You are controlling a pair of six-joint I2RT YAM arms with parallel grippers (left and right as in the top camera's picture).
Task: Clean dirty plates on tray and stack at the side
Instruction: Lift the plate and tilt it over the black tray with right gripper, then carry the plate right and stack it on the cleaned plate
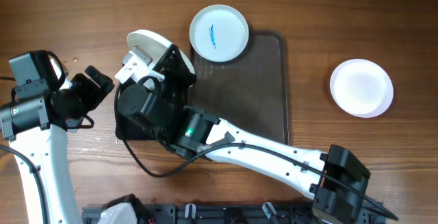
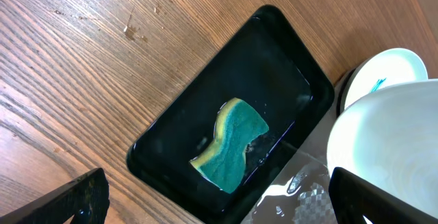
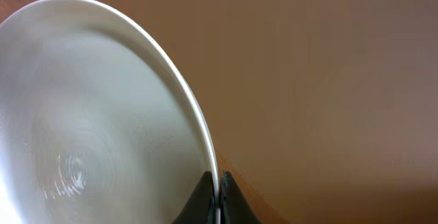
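My right gripper is shut on the rim of a white plate, holding it tilted on edge above the table, left of the tray. In the right wrist view its fingertips pinch the thin rim of that plate. A second plate with a blue streak lies on the tray's far left corner. A third plate rests on the table to the right. My left gripper is open and holds nothing; its wrist view shows the held plate at right.
A small glossy black tray holds a green and yellow sponge in a little water, below my left gripper. My right arm crosses the table's front and covers most of that black tray from overhead.
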